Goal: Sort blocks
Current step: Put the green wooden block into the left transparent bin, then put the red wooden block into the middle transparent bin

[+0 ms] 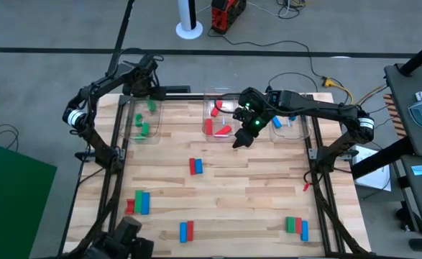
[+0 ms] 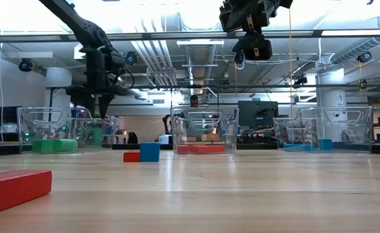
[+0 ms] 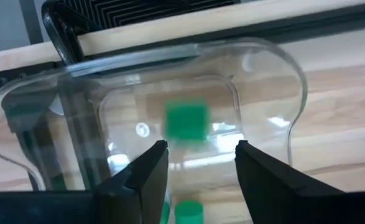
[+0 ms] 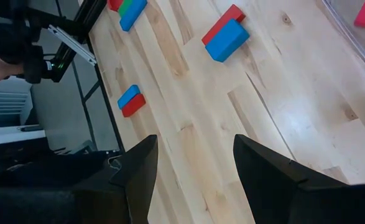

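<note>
My left gripper hangs open over the clear left bin. This bin holds green blocks. One green block shows below the open fingers inside the bin, touching neither finger. My right gripper is open and holds nothing. It hangs high above the table just in front of the middle bin, which holds red blocks. Blue blocks lie in the right bin. A red and blue pair lies on the table.
More block clusters lie on the table: red, green and blue at near left, blue and red at the near edge, green, red and blue at near right. Dark frame rails run along both table sides.
</note>
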Robot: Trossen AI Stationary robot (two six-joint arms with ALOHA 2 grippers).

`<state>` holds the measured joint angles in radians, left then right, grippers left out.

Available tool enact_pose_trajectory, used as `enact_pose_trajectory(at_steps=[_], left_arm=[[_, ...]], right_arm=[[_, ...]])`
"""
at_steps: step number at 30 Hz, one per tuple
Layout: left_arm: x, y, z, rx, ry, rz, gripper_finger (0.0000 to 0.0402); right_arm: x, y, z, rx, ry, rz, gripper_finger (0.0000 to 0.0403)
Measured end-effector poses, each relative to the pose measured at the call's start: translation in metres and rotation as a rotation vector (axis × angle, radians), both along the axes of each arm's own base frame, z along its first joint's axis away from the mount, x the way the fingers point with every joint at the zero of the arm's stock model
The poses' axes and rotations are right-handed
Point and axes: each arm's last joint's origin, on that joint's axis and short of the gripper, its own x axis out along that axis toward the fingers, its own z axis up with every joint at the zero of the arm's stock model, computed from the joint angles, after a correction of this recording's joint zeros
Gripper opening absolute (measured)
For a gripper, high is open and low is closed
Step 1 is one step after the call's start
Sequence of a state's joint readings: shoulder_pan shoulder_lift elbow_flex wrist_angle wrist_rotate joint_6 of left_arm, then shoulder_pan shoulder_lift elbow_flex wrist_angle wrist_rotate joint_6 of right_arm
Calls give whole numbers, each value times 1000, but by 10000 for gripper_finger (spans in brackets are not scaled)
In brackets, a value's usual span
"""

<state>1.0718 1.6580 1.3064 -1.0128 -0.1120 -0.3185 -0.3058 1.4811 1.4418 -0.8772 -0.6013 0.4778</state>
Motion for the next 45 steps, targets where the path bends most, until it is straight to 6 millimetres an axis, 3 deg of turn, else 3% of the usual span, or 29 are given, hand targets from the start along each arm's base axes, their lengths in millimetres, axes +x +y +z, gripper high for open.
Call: enact_pose_trajectory(at_steps=[8,13,19,26,33,45], left_arm=[[1,-9,1,-48,33,-43,175],[14,-27,19,21,20,-106,176],[36,-76,54,170,11,-224,176],[49,-142,87,267,-97,-398,176],[41,-194,100,239,-86,-603,176],[39,-263,110,223,-173,-951,176]], right_arm=[[0,0,0,-1,1,-1,201],[0,0,0,-2,-1,-3,201],[1,4,0,38,27,-39,201],[6,32,2,46,30,39,197],[9,67,2,47,40,134,181],[16,112,5,-233,-43,128,146]])
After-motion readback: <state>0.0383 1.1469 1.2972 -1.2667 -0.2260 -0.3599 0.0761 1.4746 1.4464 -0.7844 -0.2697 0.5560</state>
